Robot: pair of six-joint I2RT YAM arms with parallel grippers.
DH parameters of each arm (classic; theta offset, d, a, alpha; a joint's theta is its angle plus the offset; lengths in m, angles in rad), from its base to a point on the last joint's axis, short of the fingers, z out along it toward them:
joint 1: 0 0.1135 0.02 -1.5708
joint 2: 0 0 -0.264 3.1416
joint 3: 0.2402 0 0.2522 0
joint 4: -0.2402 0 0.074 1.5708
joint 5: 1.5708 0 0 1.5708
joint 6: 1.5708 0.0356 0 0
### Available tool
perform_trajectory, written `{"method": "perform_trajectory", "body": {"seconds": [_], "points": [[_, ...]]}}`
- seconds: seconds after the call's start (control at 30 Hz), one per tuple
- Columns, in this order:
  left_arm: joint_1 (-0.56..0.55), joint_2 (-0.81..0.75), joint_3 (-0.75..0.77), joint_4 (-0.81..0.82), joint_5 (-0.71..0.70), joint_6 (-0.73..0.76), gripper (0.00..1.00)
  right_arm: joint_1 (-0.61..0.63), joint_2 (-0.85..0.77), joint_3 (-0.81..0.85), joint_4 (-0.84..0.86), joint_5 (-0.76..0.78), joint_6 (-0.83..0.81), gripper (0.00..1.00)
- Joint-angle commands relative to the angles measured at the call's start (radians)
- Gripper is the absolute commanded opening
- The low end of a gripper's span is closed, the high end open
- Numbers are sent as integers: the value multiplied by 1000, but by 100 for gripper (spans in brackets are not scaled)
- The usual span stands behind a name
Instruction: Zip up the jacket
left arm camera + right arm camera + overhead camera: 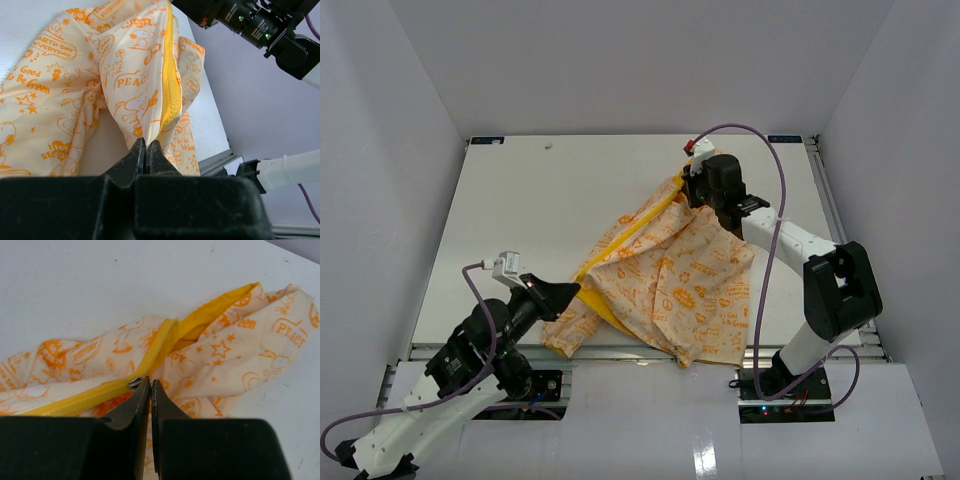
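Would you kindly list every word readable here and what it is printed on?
"PEACE": orange print on the soft cream-white jacket with yellow zipper.
"ARTH DAY EVERYDAY": same jacket, first letter hidden.
"Good", "Be Green": same jacket.
Print in the top view: too small to read.

jacket (680, 280): 1 | zipper slider (135, 383): 1 | arms: 2, left arm (440, 390) and right arm (830, 290) | grippers: 2, left gripper (565, 293) and right gripper (692, 185) | purple cables (732, 125): 2 | table (540, 200): 1 | white walls (380, 150): 3
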Motion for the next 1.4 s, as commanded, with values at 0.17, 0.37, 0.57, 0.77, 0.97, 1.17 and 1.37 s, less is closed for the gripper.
{"method": "perform_trajectory", "body": {"seconds": [0.17, 0.37, 0.57, 0.77, 0.97, 1.17, 1.37], "points": [[-6, -101, 138, -195, -255, -5, 0, -178, 19, 74, 50, 107, 72, 8], [-5, -85, 244, -288, -327, 18, 0, -243, 2, 0, 103, 171, 161, 8], [-6, -108, 305, -336, -381, 48, 0, -329, 6, -52, 176, 189, 222, 8], [-26, -93, 384, -400, -457, 77, 0, -402, 23, -57, 209, 203, 264, 8], [-162, -56, 422, -401, -560, 103, 0, -449, 24, -64, 260, 90, 290, 8], [-299, 182, 409, -232, -541, 183, 0, -435, 15, -79, 394, -198, 366, 8], [-301, 510, 542, -145, -594, 289, 0, -433, -9, -112, 422, -249, 384, 8]]}}
